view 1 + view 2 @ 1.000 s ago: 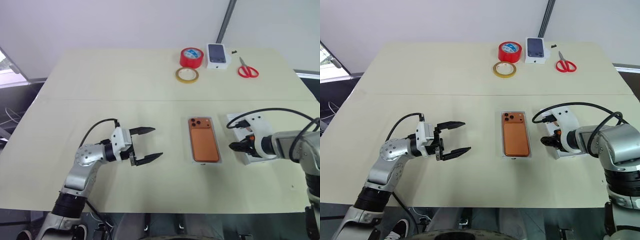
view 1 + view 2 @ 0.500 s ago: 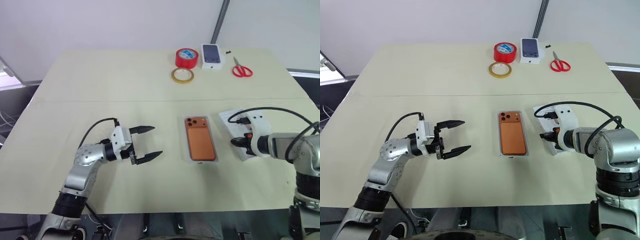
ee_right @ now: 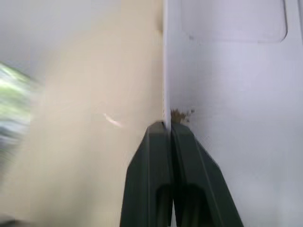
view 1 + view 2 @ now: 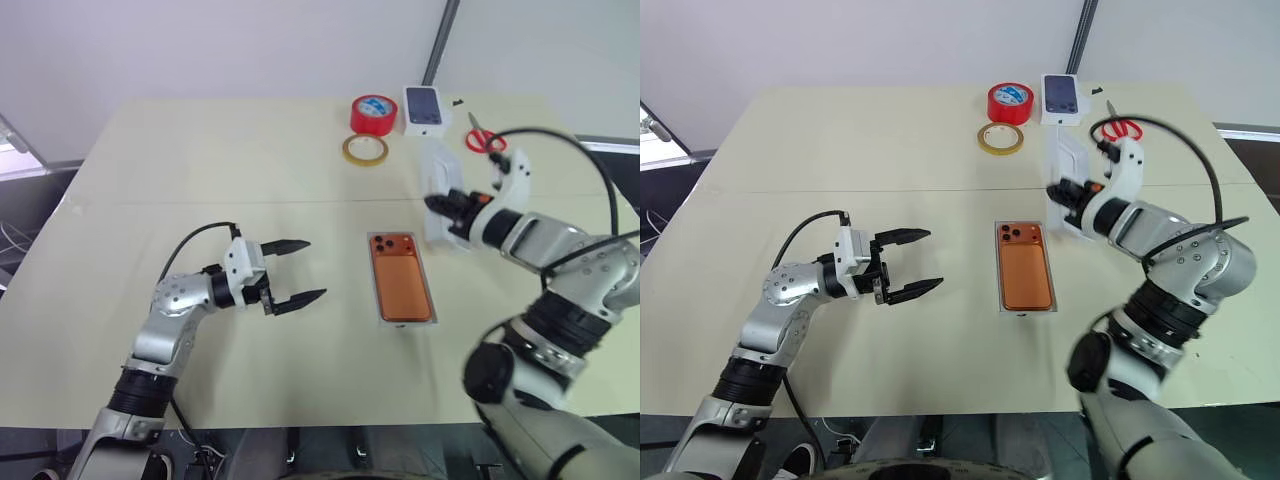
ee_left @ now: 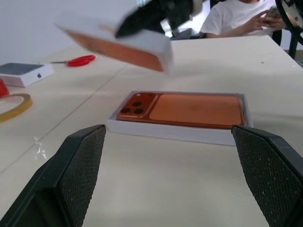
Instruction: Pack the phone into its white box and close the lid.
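Observation:
The orange phone (image 4: pixel 401 284) lies back-up inside the shallow white box (image 4: pixel 405 322) at mid-table, camera lenses toward the far end. My right gripper (image 4: pixel 440 207) is shut on one wall of the white lid (image 4: pixel 437 190). It holds the lid tilted in the air, just beyond and right of the phone. In the right wrist view the fingers (image 3: pixel 161 142) pinch the lid's edge (image 3: pixel 236 94). My left gripper (image 4: pixel 303 270) hovers open to the left of the box, pointing at it, with nothing between its fingers.
At the far edge of the cream table (image 4: pixel 200 180) lie a red tape roll (image 4: pixel 373 113), a tan tape ring (image 4: pixel 365 150), a small white box printed with a dark phone (image 4: pixel 424 107) and red scissors (image 4: pixel 484 138). A person (image 5: pixel 236 19) sits beyond the table.
My right gripper has lifted the lid off the table to the right of the phone and carried it up and toward the far end of the box. The left arm has stayed put.

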Controlling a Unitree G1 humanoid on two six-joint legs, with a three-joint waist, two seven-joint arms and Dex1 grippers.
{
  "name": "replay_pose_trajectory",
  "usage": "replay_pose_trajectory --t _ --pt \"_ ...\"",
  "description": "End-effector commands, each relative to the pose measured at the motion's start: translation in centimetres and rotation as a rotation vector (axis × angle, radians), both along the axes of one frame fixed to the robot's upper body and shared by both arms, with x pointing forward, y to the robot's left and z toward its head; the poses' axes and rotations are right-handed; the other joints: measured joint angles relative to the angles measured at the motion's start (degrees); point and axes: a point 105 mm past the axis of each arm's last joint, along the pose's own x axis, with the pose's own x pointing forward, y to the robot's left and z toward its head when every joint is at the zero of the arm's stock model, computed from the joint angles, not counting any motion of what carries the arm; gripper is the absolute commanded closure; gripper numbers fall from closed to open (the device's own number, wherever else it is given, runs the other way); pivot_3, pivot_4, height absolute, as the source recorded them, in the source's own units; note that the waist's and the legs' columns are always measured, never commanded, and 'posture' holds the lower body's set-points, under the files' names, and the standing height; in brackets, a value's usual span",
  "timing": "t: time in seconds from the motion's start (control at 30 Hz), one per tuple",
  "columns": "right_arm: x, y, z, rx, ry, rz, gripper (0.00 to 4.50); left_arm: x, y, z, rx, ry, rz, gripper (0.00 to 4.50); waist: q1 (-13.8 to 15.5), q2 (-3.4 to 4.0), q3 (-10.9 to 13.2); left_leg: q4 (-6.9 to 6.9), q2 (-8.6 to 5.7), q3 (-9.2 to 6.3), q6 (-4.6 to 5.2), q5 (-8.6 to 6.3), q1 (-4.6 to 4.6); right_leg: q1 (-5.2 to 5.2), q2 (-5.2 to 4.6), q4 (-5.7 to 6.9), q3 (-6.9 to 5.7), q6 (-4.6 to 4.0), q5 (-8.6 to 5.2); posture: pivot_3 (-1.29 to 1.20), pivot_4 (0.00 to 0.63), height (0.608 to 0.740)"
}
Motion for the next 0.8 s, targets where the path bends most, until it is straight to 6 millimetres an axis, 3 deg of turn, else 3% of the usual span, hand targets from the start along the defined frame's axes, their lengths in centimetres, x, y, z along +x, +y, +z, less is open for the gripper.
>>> replay_pose_trajectory --t 0.03,0.23,0.3,0.4,0.5,0.63,0.8 --pt "-1.2 1.5 0.7 0.135 -0.072 0.043 4.45 0.2 -0.2 0.9 -0.014 -0.018 -0.002 0.0 0.2 0.02 0.0 0.0 -0.01 0.0 0.0 0.0 -0.01 -0.02 -0.01 0.03 0.0 0.0 0.0 0.0 0.15 0.74" --pt "-6.0 6.8 -1.9 0.248 -0.079 0.325 4.45 0.6 0.0 1.4 -0.031 0.01 0.024 0.0 0.1 0.11 0.1 0.03 -0.04 0.01 0.01 0.0 -0.03 -0.03 -0.03 0.08 0.01 0.0 0.0 0.0 0.15 0.74" --pt "-7.8 7.6 -2.4 0.294 -0.07 0.427 4.45 0.6 0.1 1.4 -0.032 0.017 0.028 0.0 -0.2 0.1 0.0 0.03 -0.05 0.01 0.01 0.0 -0.01 -0.03 -0.04 0.1 0.02 0.0 0.0 0.0 0.15 0.74" --pt "-10.5 8.1 -1.6 0.343 -0.069 0.553 4.45 0.6 0.1 1.4 -0.033 0.029 0.035 0.0 -0.3 0.12 0.1 0.02 -0.04 0.01 0.02 0.0 0.0 -0.03 -0.03 0.1 0.02 -0.01 0.0 0.0 0.15 0.74" --pt "-11.3 8.4 -1.3 0.386 -0.014 0.573 4.45 0.5 -0.1 1.5 -0.037 0.036 0.033 0.0 -0.5 0.09 0.1 0.04 -0.04 0.02 0.04 0.01 0.0 0.02 -0.03 -0.02 0.02 0.0 -0.01 0.0 0.15 0.74" --pt "-11.4 8.6 -3.2 0.383 0.09 0.514 4.45 0.0 -0.4 1.6 -0.053 0.055 0.026 0.0 -0.6 0.09 0.1 0.03 0.07 0.01 0.05 0.01 0.0 0.08 0.1 -0.08 0.01 0.01 -0.01 0.0 0.15 0.74" --pt "-11.3 9.1 -4.1 0.408 0.146 0.465 4.45 -0.4 -0.8 1.4 -0.07 0.083 0.027 0.0 -0.2 0.08 0.1 0.07 0.07 0.02 0.05 0.0 -0.02 0.12 0.08 -0.18 0.02 0.02 -0.01 0.0 0.15 0.74"
